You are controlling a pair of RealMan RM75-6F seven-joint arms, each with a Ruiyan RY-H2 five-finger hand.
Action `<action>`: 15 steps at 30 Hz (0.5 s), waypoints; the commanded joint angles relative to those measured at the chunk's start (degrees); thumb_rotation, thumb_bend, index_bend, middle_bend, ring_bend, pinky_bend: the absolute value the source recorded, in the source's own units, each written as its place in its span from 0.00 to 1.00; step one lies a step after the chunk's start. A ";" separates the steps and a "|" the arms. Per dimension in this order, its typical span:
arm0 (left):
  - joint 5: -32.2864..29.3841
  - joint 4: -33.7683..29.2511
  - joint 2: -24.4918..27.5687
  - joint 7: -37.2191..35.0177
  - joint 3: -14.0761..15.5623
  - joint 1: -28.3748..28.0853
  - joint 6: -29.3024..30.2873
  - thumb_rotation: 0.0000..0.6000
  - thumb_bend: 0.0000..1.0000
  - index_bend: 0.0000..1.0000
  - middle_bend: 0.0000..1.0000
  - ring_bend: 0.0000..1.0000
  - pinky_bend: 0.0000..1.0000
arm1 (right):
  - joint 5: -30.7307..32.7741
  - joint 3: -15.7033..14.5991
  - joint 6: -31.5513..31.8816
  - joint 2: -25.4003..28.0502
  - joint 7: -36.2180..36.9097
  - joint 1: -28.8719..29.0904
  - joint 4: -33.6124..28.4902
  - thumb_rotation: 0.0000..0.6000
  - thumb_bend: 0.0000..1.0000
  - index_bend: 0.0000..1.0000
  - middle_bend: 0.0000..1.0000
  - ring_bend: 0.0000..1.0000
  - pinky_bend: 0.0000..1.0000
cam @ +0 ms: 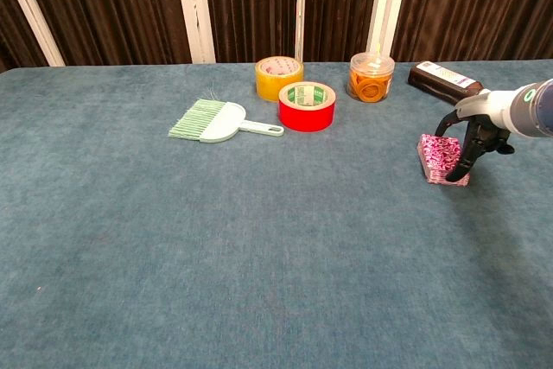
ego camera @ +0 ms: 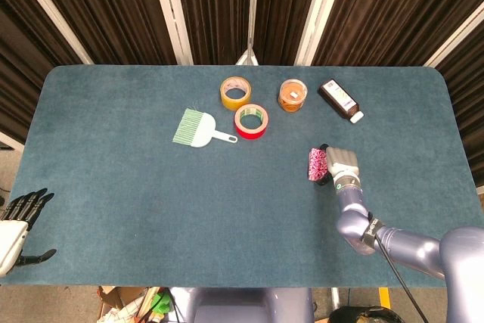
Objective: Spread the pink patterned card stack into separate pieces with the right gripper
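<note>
The right hand (cam: 471, 140) is seen at the right side of the blue cloth table (cam: 259, 239), lowered over the pink patterned card stack (cam: 441, 159). Its dark fingers (cam: 460, 162) are pointed downward and are laid against the right side of the stack, with another digit curved over the far edge; whether the stack is actually pinched or only touched cannot be told from either view. In the head view the pale back of the right hand (ego camera: 341, 164) is shown directly right of the pink patterned card stack (ego camera: 317, 164), which is still gathered in one block and is stood on the cloth, right of the table's centre. Farther away, a dark brown bottle (cam: 444, 77) with a white label is laid on its side near the far right edge. To its left a clear jar (cam: 371, 76) of orange contents is placed, and further left a red tape roll (cam: 306, 105) is found just in front of a yellow tape roll (cam: 278, 78), the two nearly touching. A small green-bristled brush (cam: 220, 123) with a pale handle is laid left of the red roll. The left hand (ego camera: 17, 225) is seen only in the head view, well apart from everything, over the near left corner of the table, with its dark fingers spread and nothing held.
</note>
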 commanded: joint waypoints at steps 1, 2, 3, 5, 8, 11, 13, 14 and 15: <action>0.00 0.01 0.00 -0.03 0.01 -0.01 -0.01 1.00 0.04 0.00 0.00 0.00 0.00 | -0.17 -0.05 -0.15 -0.25 -0.08 -0.08 0.52 1.00 0.23 0.16 0.90 0.94 0.84; 0.00 0.01 0.01 -0.04 0.02 -0.01 -0.02 1.00 0.04 0.00 0.00 0.00 0.00 | -0.13 -0.06 -0.24 -0.31 -0.08 -0.12 0.66 1.00 0.23 0.16 0.90 0.94 0.84; -0.01 0.01 0.01 -0.05 0.01 -0.02 -0.03 1.00 0.04 0.00 0.00 0.00 0.00 | -0.07 -0.05 -0.36 -0.36 -0.06 -0.17 0.81 1.00 0.23 0.16 0.90 0.94 0.84; -0.01 0.02 0.01 -0.05 0.03 -0.01 -0.02 1.00 0.04 0.00 0.00 0.00 0.00 | 0.08 -0.07 -0.68 -0.50 -0.05 -0.26 1.18 1.00 0.23 0.16 0.90 0.94 0.84; -0.02 0.04 0.01 -0.08 0.04 0.01 0.01 1.00 0.04 0.00 0.00 0.00 0.00 | 0.36 -0.33 -1.20 -0.85 -0.16 -0.46 1.88 1.00 0.23 0.18 0.90 0.94 0.84; -0.04 0.01 0.02 -0.12 0.04 -0.01 -0.04 1.00 0.04 0.00 0.00 0.00 0.00 | 0.49 -0.47 -1.69 -1.09 -0.21 -0.59 2.41 1.00 0.23 0.30 0.90 0.94 0.84; -0.05 0.01 0.04 -0.10 0.05 -0.02 -0.07 1.00 0.04 0.00 0.00 0.00 0.00 | 0.47 -0.46 -2.04 -1.10 -0.17 -0.66 2.55 1.00 0.23 0.47 0.90 0.94 0.84; -0.06 -0.01 0.04 -0.10 0.05 -0.03 -0.10 1.00 0.04 0.00 0.00 0.00 0.00 | 0.47 -0.45 -2.23 -1.05 -0.18 -0.66 2.55 1.00 0.23 0.53 0.90 0.94 0.84; -0.07 -0.02 0.04 -0.11 0.04 -0.06 -0.13 1.00 0.04 0.00 0.00 0.00 0.00 | 0.45 -0.42 -2.42 -0.95 -0.18 -0.66 2.49 1.00 0.24 0.58 0.90 0.94 0.84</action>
